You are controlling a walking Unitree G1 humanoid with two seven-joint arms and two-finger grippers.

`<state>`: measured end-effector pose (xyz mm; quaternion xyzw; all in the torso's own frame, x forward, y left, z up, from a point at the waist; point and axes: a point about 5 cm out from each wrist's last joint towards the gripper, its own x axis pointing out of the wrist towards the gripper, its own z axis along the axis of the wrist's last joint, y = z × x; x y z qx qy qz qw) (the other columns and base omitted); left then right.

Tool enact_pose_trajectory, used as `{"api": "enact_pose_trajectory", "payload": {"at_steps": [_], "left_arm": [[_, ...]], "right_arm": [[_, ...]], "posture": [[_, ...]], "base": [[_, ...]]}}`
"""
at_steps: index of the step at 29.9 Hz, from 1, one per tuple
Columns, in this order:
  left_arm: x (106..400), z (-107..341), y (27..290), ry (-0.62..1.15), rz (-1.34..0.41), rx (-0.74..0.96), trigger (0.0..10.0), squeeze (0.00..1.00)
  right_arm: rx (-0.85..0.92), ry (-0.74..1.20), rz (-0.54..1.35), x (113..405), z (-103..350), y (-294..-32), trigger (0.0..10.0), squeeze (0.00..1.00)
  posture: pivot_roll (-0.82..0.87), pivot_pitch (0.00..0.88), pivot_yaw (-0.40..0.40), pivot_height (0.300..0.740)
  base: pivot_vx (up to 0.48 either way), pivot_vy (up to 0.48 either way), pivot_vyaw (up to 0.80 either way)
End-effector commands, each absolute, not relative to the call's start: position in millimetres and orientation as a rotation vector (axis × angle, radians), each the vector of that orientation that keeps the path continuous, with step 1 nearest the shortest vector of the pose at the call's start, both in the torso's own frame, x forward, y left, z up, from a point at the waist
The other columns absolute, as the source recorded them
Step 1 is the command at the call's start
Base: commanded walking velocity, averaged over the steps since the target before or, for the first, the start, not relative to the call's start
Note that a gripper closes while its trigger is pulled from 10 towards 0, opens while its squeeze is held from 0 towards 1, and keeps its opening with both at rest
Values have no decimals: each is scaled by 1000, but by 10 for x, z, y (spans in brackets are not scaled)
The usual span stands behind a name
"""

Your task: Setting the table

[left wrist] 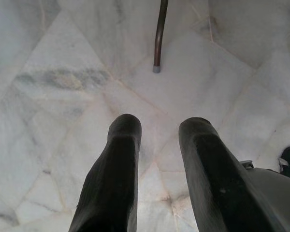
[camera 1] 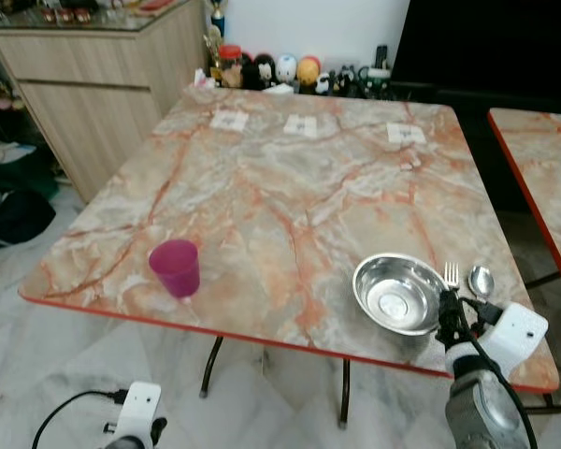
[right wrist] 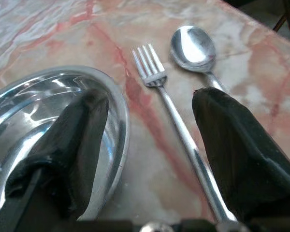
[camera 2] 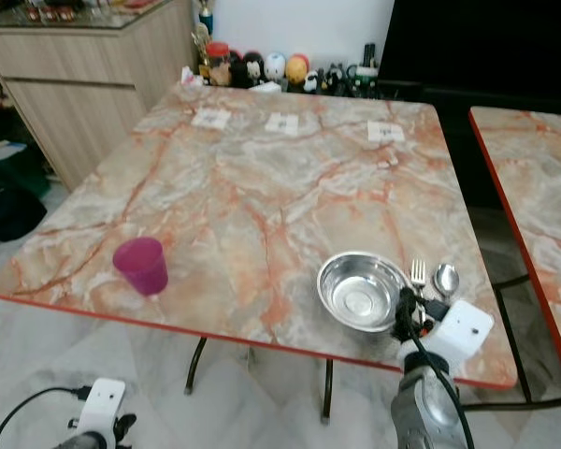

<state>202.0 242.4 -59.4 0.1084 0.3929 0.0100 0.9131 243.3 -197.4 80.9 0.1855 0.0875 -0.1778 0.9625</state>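
Labels: three white cards (camera 1: pixel 302 124) at table's (camera 1: pixel 262 196) far edge, text unreadable. My right gripper (right wrist: pixel 150 145) open, low over fork (right wrist: pixel 179 130), between steel bowl (camera 1: pixel 397 293) and spoon (right wrist: pixel 195 50). Left gripper (left wrist: pixel 157 159) open, hanging over floor (left wrist: pixel 53 72). Pink cup (camera 1: pixel 175 267) near-left.

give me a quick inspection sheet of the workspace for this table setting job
surface: marble-pattern table with a red edge, mostly bare
job's things: steel bowl near the front right corner; fork and spoon side by side just right of it; pink cup upright near the front left edge
clutter: three paper slips toward the far edge; small figurines behind the table
grippers: right gripper open over the fork handle, one finger above the bowl; left gripper open, hanging low over the floor
cables: black cable along the right wrist
surroundings: wooden cabinet at left, second table at right, marble tile floor
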Motion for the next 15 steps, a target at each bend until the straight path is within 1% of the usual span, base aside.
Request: {"api": "enact_pose_trajectory", "payload": {"at_steps": [1, 7, 15], "left_arm": [[2012, -601, 2414, 812, 7, 242, 10000, 0], [2009, -598, 2425, 811, 9, 245, 10000, 0], [1994, -606, 2430, 819, 3, 256, 10000, 0]], "right_arm": [[400, 188, -341, 2471, 813, -1934, 10000, 0], [475, 205, -332, 2522, 809, -1952, 10000, 0], [515, 238, -350, 2496, 730, -1939, 10000, 0]], "posture": [[34, 0, -18, 740], [39, 0, -19, 740], [37, 0, -18, 740]], "base": [[0, 0, 0], [0, 0, 0], [0, 0, 0]]}}
